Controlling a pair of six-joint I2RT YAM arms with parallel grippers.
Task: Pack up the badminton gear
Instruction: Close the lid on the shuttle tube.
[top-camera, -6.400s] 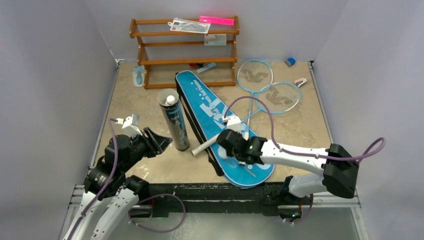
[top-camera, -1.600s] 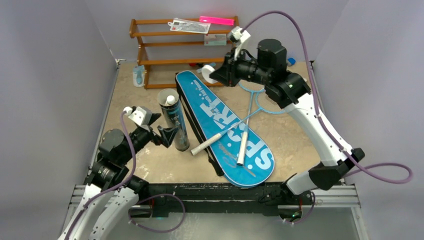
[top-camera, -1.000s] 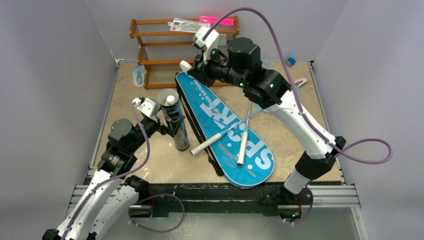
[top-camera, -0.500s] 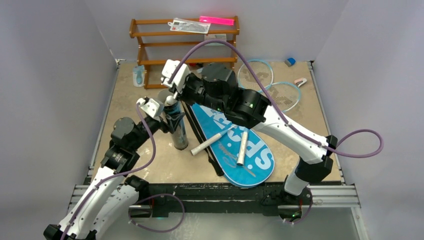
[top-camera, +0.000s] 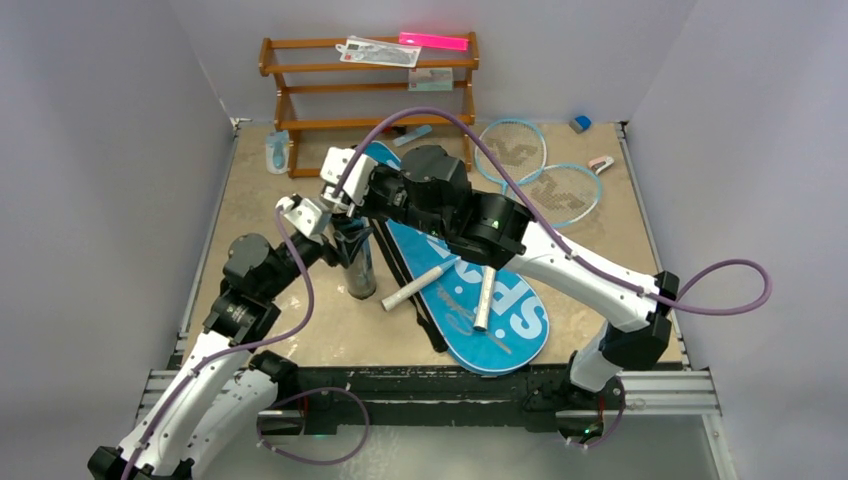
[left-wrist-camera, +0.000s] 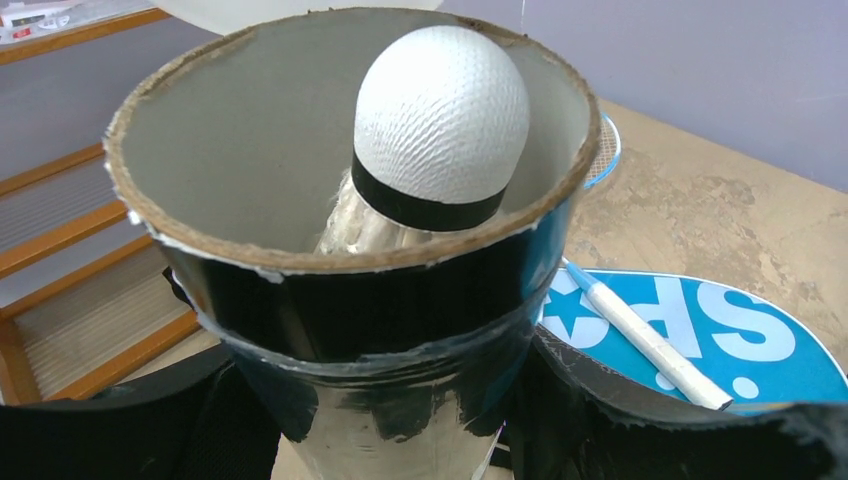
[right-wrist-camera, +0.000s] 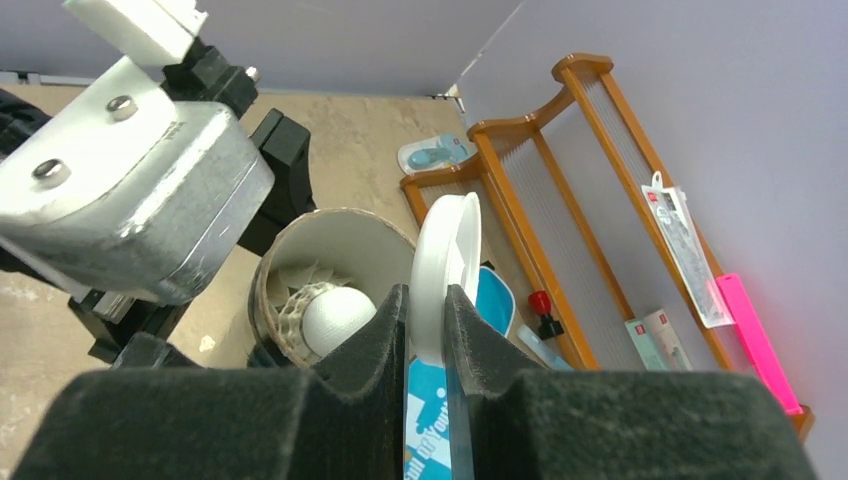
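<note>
left gripper (left-wrist-camera: 392, 425) closed around upright black tube (left-wrist-camera: 380, 330), standing at 9 o'clock of blue bag (top-camera: 505, 315). one shuttlecock (left-wrist-camera: 440, 110) sits cork-up in its open mouth. right gripper (right-wrist-camera: 425, 318) pinches white lid (right-wrist-camera: 446, 255) edge-on, at 3 o'clock of that mouth.

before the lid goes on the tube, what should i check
1. Left pincer clamped on the black tube: ok, closed around its wall.
2. Right pincer holding the white lid: ok, pinched by its edge.
3. Lid flat over the tube: not ok, it stands on edge, off to one side of the opening.
4. Shuttlecock cork below the tube's top: cannot tell.
5. Rackets clear of the tube: ok, handles lie on the blue bag.
</note>
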